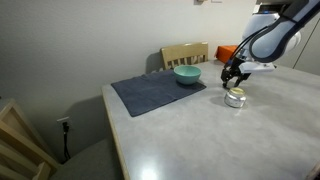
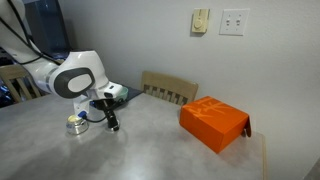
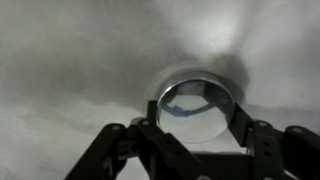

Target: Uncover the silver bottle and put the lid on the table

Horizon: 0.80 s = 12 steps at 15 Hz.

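The silver bottle (image 1: 235,97) stands on the pale grey table (image 1: 200,130), right of the dark mat; it also shows in an exterior view (image 2: 76,123). My gripper (image 1: 234,78) hangs just above and beside it, apart from it (image 2: 112,125). In the wrist view the gripper (image 3: 197,122) is shut on the lid (image 3: 196,103), a round shiny silver disc held by its rim between both fingers, with bare table top (image 3: 70,70) behind it. The bottle itself is out of the wrist view.
A teal bowl (image 1: 186,74) sits on the dark blue-grey cloth mat (image 1: 155,94). An orange box (image 2: 213,122) lies on the table's far side, also seen behind the arm (image 1: 228,52). Wooden chairs (image 1: 185,53) stand at the table's edge.
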Available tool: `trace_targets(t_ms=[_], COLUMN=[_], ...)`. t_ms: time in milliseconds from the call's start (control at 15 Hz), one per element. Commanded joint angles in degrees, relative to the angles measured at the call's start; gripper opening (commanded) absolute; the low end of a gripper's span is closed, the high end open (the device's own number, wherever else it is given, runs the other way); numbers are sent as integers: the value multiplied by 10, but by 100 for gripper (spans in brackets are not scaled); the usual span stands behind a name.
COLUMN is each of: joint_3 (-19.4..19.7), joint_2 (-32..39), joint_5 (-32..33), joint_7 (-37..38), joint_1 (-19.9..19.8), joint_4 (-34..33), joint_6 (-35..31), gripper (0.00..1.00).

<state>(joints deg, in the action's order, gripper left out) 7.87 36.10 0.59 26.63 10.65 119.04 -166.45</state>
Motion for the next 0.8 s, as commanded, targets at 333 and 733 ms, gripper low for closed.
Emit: trace_targets(t_ms=[333,733], joint_3=[24,33], joint_2=[22,25], joint_5=[-13,-11], joint_7=[2,6], joint_1=[23,34], joint_4=[-19,-23], joint_6=[6,13], gripper=[44,44])
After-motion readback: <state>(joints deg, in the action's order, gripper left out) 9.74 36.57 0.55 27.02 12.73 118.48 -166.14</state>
